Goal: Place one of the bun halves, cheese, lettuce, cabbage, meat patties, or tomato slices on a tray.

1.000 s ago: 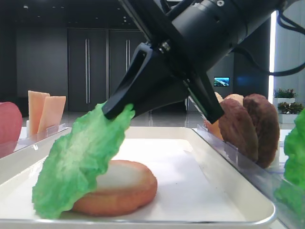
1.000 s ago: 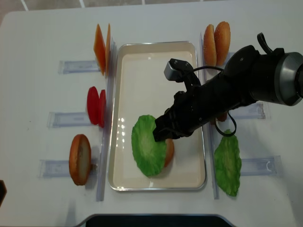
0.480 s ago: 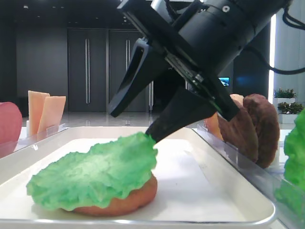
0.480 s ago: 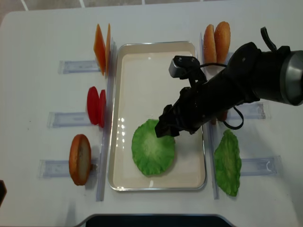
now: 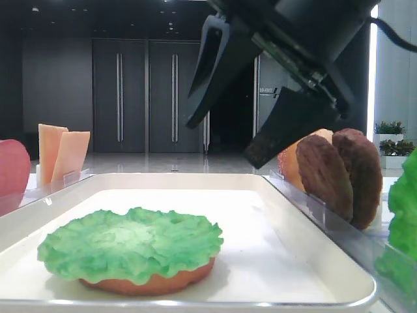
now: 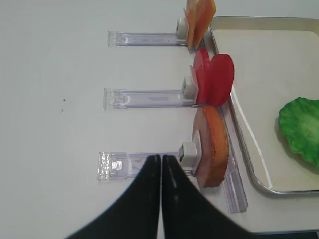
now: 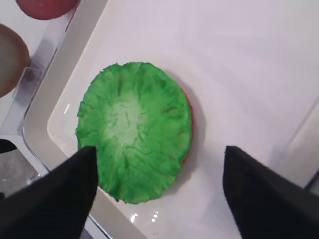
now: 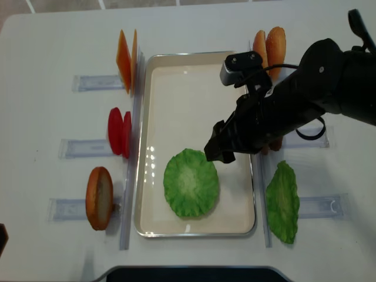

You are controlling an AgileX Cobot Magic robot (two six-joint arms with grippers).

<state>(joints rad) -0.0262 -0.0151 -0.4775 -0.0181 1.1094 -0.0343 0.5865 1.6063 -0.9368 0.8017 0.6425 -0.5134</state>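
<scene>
1. We saw the lettuce (image 8: pixel 191 183) lying flat on a bun half (image 5: pixel 150 284) near the tray's (image 8: pixel 176 70) front edge, covering it almost wholly; only a thin brown rim showed beneath, so the stack read to us as a burger being built.
2. We noted spare parts standing on edge in racks (image 8: pixel 97 82) along both long sides of the tray, which keeps each piece easy to pinch: cheese (image 8: pixel 126 53), tomato slices (image 8: pixel 120 132) and another bun half (image 8: pixel 98 198) by the left side, patties (image 5: pixel 339 173) and a second leaf (image 8: pixel 282 201) by the right.
3. Our right pincer (image 7: pixel 159 191) hung above the lettuce with jaws wide apart, holding and touching nothing.
4. Our left pincer (image 6: pixel 161 164) had its jaws pressed together, empty, over the table's left part beside the bun rack.
</scene>
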